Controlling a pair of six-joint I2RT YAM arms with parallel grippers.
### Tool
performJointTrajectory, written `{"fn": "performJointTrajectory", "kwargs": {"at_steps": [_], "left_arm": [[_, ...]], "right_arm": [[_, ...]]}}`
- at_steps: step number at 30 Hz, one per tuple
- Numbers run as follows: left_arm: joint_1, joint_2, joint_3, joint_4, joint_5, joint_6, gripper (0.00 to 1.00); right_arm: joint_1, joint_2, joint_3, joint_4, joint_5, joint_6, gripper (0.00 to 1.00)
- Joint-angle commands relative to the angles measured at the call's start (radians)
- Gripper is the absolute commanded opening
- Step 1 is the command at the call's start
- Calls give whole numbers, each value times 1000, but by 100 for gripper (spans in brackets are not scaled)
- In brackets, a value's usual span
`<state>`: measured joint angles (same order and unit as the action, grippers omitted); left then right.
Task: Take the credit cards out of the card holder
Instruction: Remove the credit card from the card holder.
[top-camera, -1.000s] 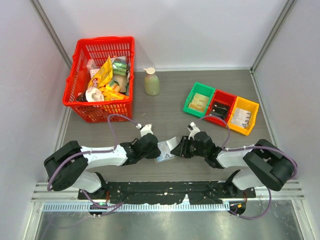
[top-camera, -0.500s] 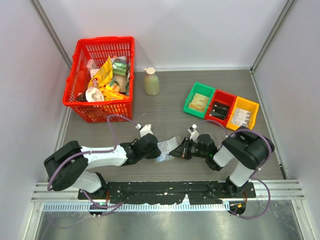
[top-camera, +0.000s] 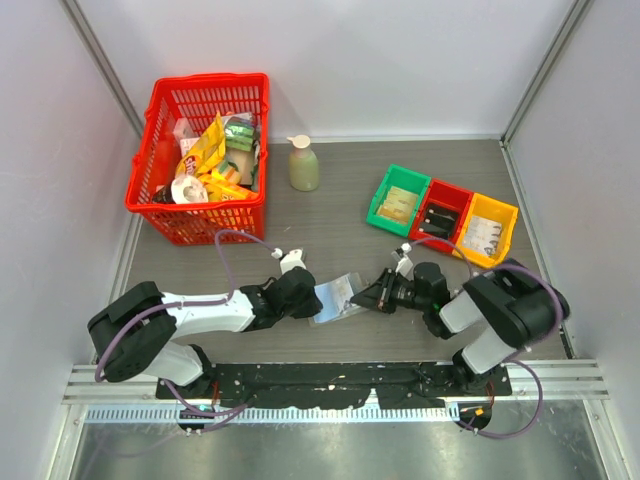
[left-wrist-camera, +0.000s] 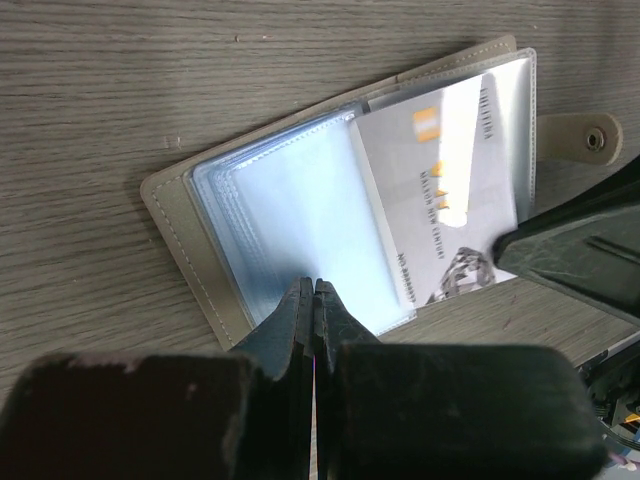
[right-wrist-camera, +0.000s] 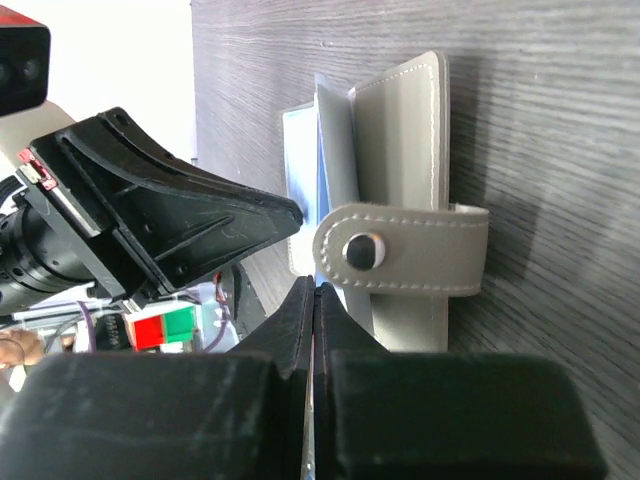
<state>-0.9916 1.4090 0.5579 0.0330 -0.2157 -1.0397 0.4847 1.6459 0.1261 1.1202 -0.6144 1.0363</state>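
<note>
I find the card holder open mid-frame, one credit card unremoved; left gripper and right gripper closed, seemingly empty.

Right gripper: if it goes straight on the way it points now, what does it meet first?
Probably the snap strap of the card holder, just ahead of the shut right gripper; depth is unclear.

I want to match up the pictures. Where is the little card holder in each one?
Top external: the card holder lies open on the table, just below centre.
Left wrist: it fills the middle, clear sleeves facing up.
Right wrist: upper middle, grey cover showing.
Shared landmark: its snap strap, far right in left wrist, centre in right wrist; too small from above.
</note>
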Motion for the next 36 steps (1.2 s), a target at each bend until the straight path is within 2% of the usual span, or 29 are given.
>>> {"fn": "performJointTrajectory", "kwargs": {"at_steps": [1, 2, 3, 4, 6, 8, 11, 15, 18, 20, 22, 26, 33, 36], "left_arm": [[7, -19, -10, -30, -4, 15, 0], [7, -25, -9, -30, -5, 20, 0], [7, -31, -4, -30, -5, 26, 0], [8, -41, -1, -30, -7, 29, 0], [8, -62, 10, -30, -7, 46, 1], [10, -96, 29, -57, -5, 73, 8], [14, -156, 77, -102, -7, 139, 28], [36, -255, 169, -168, 30, 312, 65], [76, -303, 266, -226, 119, 462, 86], [97, -323, 331, -283, 198, 570, 96], [108, -321, 404, -338, 304, 682, 100], [114, -286, 549, -453, 458, 889, 100], [153, -164, 815, -666, 716, 1130, 100], [153, -75, 913, -751, 818, 1208, 96]], "right_arm": [[-18, -242, 76, -472, 63, -203, 1], [-18, -336, 114, -561, 114, -272, 1], [-17, -383, 131, -712, 131, -306, 1], [-18, -447, 167, -771, 168, -359, 1], [-21, -538, 220, -996, 209, -429, 1], [-21, -598, 271, -1113, 226, -481, 1], [-21, -672, 358, -1266, 226, -560, 1], [-21, -725, 502, -1477, 214, -689, 1], [-21, -745, 599, -1635, 191, -777, 1], [-21, -765, 671, -1703, 180, -835, 1], [-21, -782, 714, -1715, 122, -860, 1], [-18, -779, 820, -1771, 10, -924, 1], [-20, -756, 968, -1927, -90, -1130, 1], [-20, -750, 998, -1949, -151, -1173, 1]]}}
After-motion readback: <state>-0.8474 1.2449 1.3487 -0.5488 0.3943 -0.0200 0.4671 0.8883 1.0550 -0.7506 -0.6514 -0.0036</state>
